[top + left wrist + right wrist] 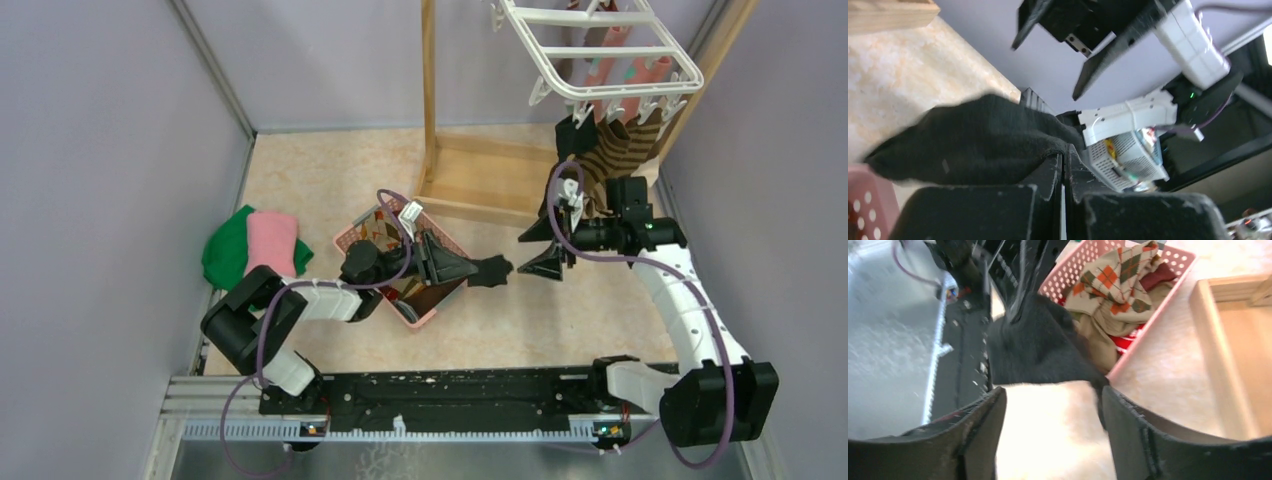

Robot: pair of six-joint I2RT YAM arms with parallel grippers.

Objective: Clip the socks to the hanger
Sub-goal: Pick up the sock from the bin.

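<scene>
My left gripper is shut on one end of a black sock, held above the floor beside the pink basket. My right gripper faces it with jaws open; the sock's loose end hangs just past its fingertips, a corner near the right finger. The white hanger hangs at the top right with a brown striped sock, a pink sock and a black sock clipped beneath. An argyle sock lies in the basket.
The pink basket sits mid-floor under the left arm. A wooden stand rises behind the right gripper. Folded green and pink cloths lie at the left wall. Walls close in on both sides.
</scene>
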